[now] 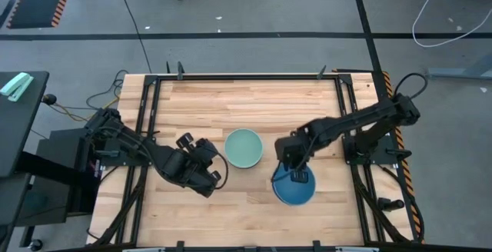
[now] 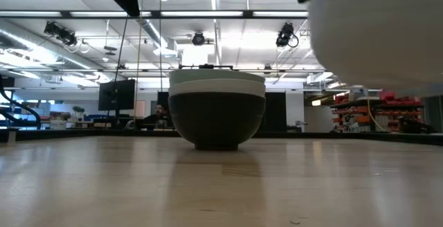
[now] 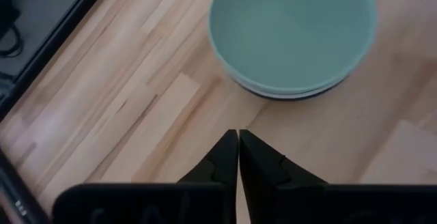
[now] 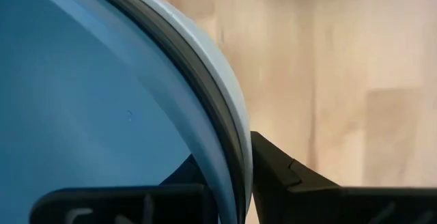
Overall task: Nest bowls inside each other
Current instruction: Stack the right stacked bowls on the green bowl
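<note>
Two stacks of bowls show. In the middle of the table stands a stack (image 1: pixel 243 147) (image 2: pixel 217 113) with the mint green bowl (image 3: pixel 290 26) uppermost, a white one under it and a black one at the bottom. My left gripper (image 1: pixel 218 167) (image 3: pixel 237 136) is shut and empty, hovering just to that stack's left and near side. To the stack's right and nearer, my right gripper (image 1: pixel 298 174) (image 4: pixel 225 183) is shut on a second stack (image 1: pixel 294 189): the blue bowl (image 4: pixel 89 101) inside a dark one inside a white one (image 2: pixel 377 33). My right gripper grips the rim (image 4: pixel 229 149) of the blue-topped stack on its far side. One finger (image 4: pixel 181 176) is inside the blue bowl and the other finger (image 4: pixel 280 176) is outside the white wall. It comes from above. In the low view the stack's white underside hangs above the tabletop.
The wooden tabletop (image 1: pixel 192 106) is bordered by a black metal frame (image 1: pixel 246 76). Bare wood lies along the far side and at the near left. Both arm bases sit at the table's left and right edges.
</note>
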